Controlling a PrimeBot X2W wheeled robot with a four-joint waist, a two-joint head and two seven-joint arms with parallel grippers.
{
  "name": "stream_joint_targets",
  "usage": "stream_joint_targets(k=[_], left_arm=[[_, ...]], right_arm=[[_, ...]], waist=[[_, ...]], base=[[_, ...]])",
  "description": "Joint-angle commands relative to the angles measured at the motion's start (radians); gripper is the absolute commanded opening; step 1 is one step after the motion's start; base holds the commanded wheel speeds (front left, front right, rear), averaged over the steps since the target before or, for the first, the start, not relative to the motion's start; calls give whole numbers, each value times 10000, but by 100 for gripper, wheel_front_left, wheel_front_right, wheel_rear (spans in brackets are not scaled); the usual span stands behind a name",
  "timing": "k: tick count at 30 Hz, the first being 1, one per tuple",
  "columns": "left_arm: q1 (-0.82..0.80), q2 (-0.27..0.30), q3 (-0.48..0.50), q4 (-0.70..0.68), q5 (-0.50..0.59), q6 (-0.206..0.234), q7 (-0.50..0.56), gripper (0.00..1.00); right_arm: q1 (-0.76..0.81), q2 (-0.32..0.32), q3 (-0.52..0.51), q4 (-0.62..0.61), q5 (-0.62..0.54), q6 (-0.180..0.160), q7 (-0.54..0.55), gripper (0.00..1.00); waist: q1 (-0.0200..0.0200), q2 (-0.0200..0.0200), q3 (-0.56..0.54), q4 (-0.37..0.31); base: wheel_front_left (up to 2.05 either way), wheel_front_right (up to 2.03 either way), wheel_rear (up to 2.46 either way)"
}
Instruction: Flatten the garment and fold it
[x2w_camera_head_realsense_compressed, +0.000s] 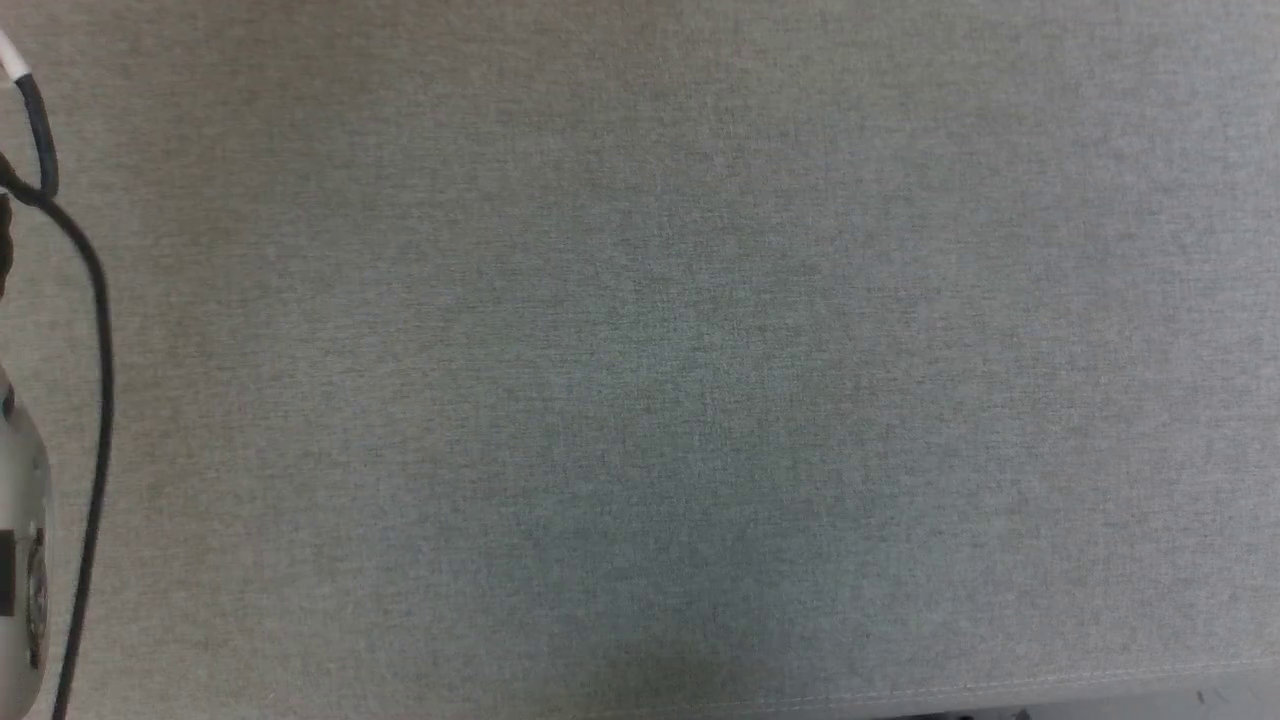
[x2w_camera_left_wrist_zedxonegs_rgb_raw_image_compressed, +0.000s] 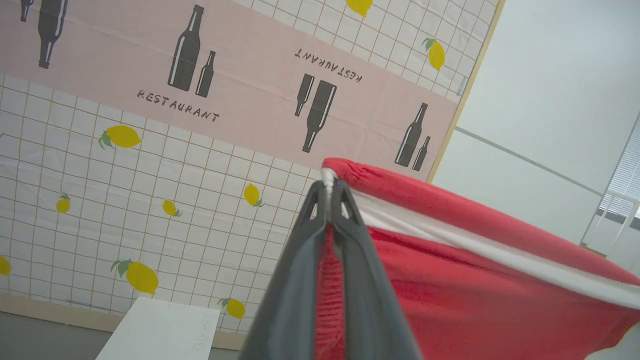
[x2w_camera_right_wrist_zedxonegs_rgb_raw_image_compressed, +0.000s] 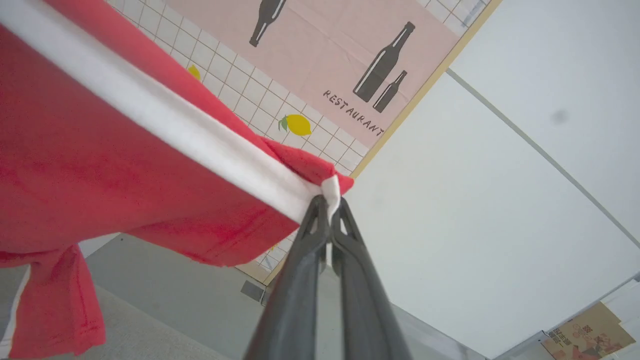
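Note:
The garment (x2w_camera_left_wrist_zedxonegs_rgb_raw_image_compressed: 475, 280) is red fabric with a white band, held up in the air and stretched between both grippers. My left gripper (x2w_camera_left_wrist_zedxonegs_rgb_raw_image_compressed: 328, 192) is shut on one corner, where the white band meets the red edge. On the opposite corner of the garment (x2w_camera_right_wrist_zedxonegs_rgb_raw_image_compressed: 100, 165), my right gripper (x2w_camera_right_wrist_zedxonegs_rgb_raw_image_compressed: 327, 202) is shut on the white band end. A red leg end (x2w_camera_right_wrist_zedxonegs_rgb_raw_image_compressed: 55, 300) hangs down at the lower left of the right wrist view, above the grey surface. The head view looks down on the grey fabric-covered table (x2w_camera_head_realsense_compressed: 640, 360), with a pale forearm (x2w_camera_head_realsense_compressed: 20, 560) at the left edge.
A black cable (x2w_camera_head_realsense_compressed: 95, 400) runs along the pale forearm at the head view's left edge. A wall cloth printed with lemons and bottles (x2w_camera_left_wrist_zedxonegs_rgb_raw_image_compressed: 150, 150) hangs behind. A white sheet (x2w_camera_left_wrist_zedxonegs_rgb_raw_image_compressed: 160, 330) and a cardboard box (x2w_camera_right_wrist_zedxonegs_rgb_raw_image_compressed: 585, 335) sit low in the wrist views.

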Motion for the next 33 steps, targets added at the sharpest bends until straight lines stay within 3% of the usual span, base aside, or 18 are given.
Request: stream_joint_targets(k=[1, 8, 17, 23, 28, 33], left_arm=[[-128, 138, 213, 136, 35, 33, -237, 0], [1087, 53, -64, 655, -192, -667, -545, 0], [5066, 470, -1598, 874, 36, -1449, 176, 0], [8193, 594, -2365, -5, -186, -1545, 314, 0], [10619, 720, -2782, -1018, -450, -1202, 369, 0], [12764, 951, -3314, -2068, -684, -614, 884, 0]], right_arm=[[-75, -87, -178, 216, -140, -25, -193, 0], [699, 58, -47, 877, -21, -25, -925, 0], [4711, -127, 720, 795, 2304, -25, 379, 0], [8310, -548, 332, -810, 3781, -25, 1287, 0], [11345, -105, -970, -2419, 4413, -25, 1515, 0], [14200, 738, -2107, -3784, 4186, -25, 1849, 0]], waist=[[-3, 0, 5, 2], [-3, 0, -325, 288], [-3, 0, -1561, 739], [-3, 0, -2754, 1067], [-3, 0, -3706, 1191], [-3, 0, -4405, 1306]], base=[[0, 0, 0], [0, 0, 0], [0, 0, 0], [0, 0, 0], [0, 0, 0], [0, 0, 0]])
